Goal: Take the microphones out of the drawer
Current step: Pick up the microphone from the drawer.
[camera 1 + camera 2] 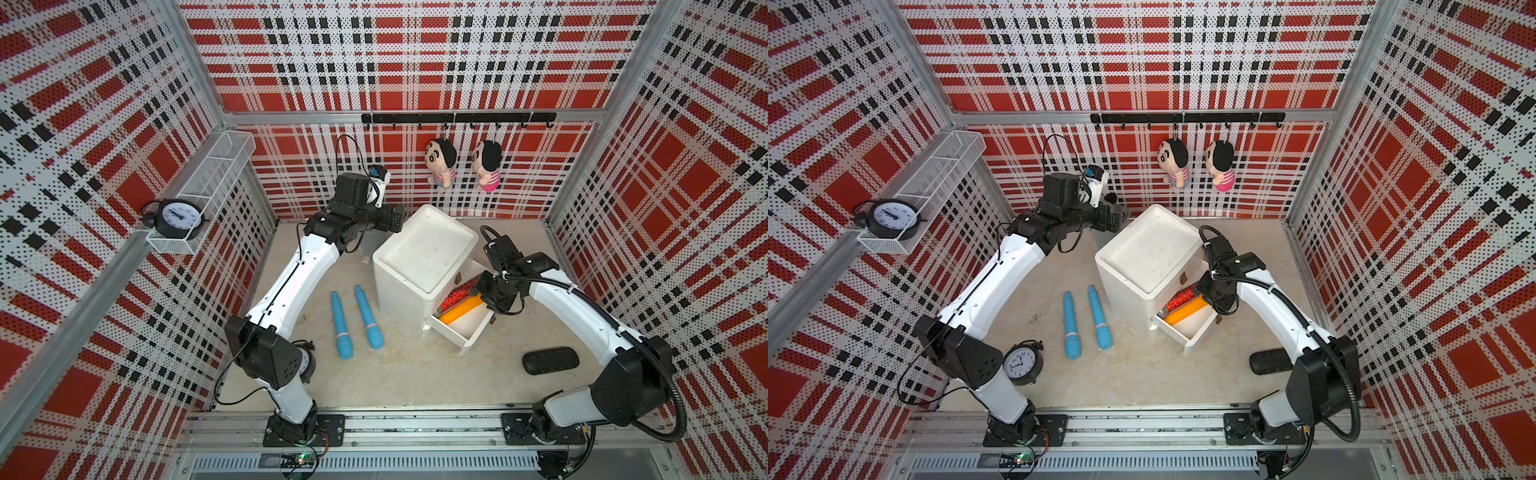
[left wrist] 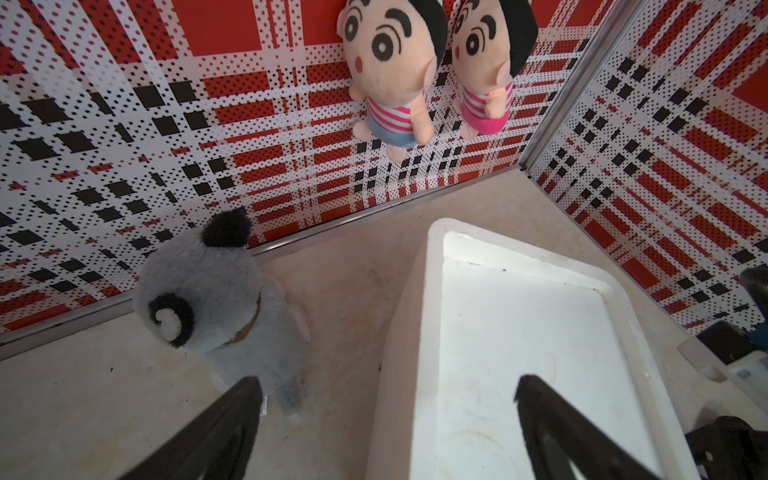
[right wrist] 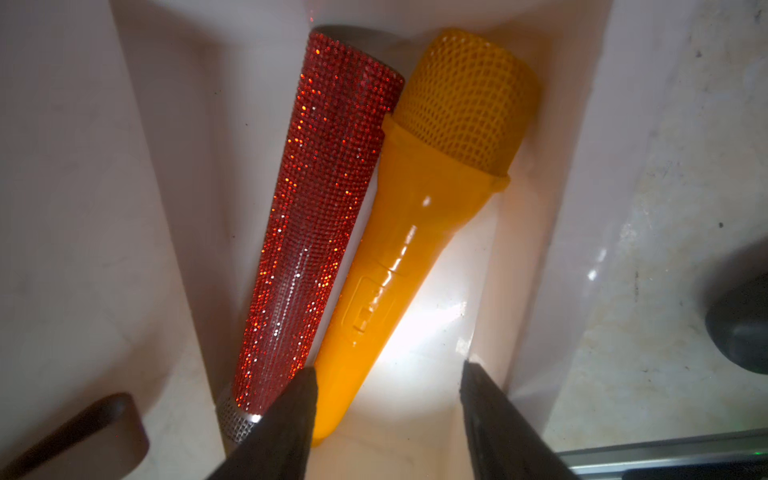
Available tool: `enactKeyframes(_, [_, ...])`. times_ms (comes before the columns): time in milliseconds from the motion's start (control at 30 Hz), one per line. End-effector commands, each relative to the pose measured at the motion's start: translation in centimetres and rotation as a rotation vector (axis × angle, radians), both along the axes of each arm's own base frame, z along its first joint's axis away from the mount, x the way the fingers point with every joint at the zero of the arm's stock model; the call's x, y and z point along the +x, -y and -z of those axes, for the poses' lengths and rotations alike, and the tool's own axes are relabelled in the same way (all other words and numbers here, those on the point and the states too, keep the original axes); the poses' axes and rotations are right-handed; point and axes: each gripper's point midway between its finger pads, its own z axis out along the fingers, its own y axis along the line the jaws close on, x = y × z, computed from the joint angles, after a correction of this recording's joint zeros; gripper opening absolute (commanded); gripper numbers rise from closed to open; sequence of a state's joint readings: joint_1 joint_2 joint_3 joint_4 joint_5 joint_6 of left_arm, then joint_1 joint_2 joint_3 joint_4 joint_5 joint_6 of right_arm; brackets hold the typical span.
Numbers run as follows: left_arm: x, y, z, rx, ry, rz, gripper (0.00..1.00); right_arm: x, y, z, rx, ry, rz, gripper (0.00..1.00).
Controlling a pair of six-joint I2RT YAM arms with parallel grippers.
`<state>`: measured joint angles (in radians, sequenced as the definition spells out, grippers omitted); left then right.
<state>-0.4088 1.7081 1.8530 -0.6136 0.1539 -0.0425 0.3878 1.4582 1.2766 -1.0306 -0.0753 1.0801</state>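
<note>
Right wrist view: right tool (image 3: 388, 368), partly open, straddles the handle of the orange microphone (image 3: 415, 232) in the drawer (image 1: 467, 330), pulled out at five o'clock of the white cabinet (image 1: 424, 249). A red glitter microphone (image 3: 316, 208) lies touching it; best to pinch only orange, then lift straight. Left tool (image 2: 386, 379) gapes, empty.

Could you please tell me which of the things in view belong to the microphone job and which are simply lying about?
Belongs to the job: open drawer, orange microphone and red glitter microphone lying in it, right gripper over them, white cabinet.

Just lying about: two blue microphones on the table, black case, two alarm clocks, two hanging dolls, grey plush toy.
</note>
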Motion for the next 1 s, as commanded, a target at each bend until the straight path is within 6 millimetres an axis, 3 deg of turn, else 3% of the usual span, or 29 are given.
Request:
enactKeyframes(0, [-0.6, -0.4, -1.4, -0.027, 0.033, 0.012, 0.98, 0.7, -0.3, 0.3, 0.009, 0.005, 0.038, 0.56])
enactKeyframes(367, [-0.7, -0.9, -1.3, -0.047, 0.028, 0.020, 0.98, 1.7, -2.6, 3.4, -0.030, -0.073, 0.006, 0.54])
enactKeyframes(600, [-0.5, -0.5, -0.3, -0.052, 0.003, 0.037, 0.98, 2.3, -3.3, 4.9, -0.041, -0.081, 0.015, 0.42])
enactKeyframes(733, [-0.3, -0.4, -0.1, -0.054, -0.004, 0.039, 0.98, 2.4, -3.1, 4.7, -0.050, -0.070, 0.026, 0.29])
enactKeyframes(967, [-0.1, -0.2, 0.2, -0.057, -0.014, 0.042, 0.98, 2.8, -2.8, 2.4, -0.067, -0.011, 0.031, 0.18])
